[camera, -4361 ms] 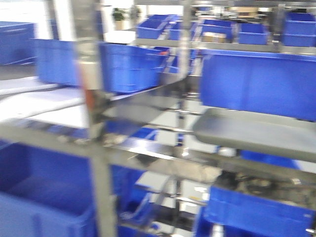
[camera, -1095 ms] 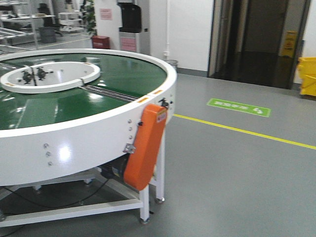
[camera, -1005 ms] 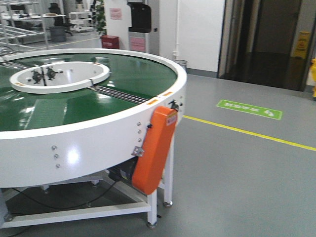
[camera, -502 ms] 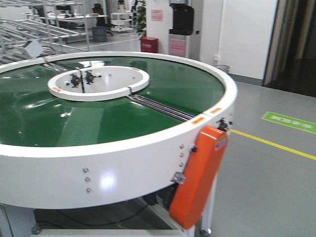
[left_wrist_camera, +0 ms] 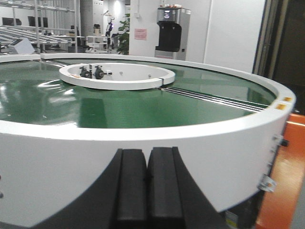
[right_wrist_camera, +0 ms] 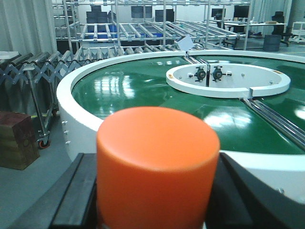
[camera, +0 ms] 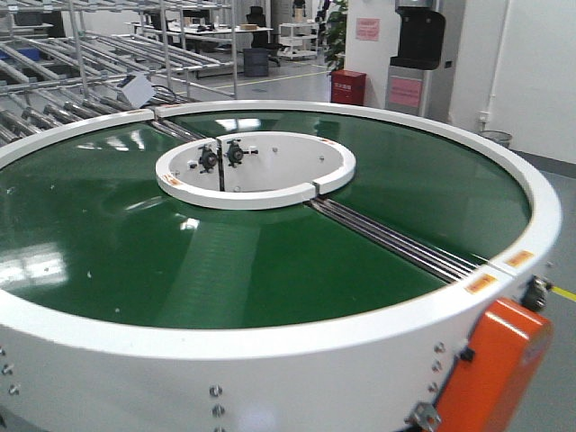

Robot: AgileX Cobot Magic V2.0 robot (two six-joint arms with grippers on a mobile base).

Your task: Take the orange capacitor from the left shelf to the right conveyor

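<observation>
While right gripper (right_wrist_camera: 155,193) pinches orange capacitor (right_wrist_camera: 157,162) short of right conveyor (right_wrist_camera: 71,98) rim, early release could drop it outside (left gripper (left_wrist_camera: 147,186) fingers pressed together, empty).

conveyor belt (camera: 108,261) glossy green, rim (camera: 270,346) smooth white; orange capacitor (right_wrist_camera: 157,162) smooth, matt.

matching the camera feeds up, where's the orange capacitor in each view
Front-facing: not in it.
Left wrist: not in it.
Right wrist: the orange capacitor fills the bottom centre, held in the right gripper.
Shared landmark: the white ring hub, visible in all three views.
</observation>
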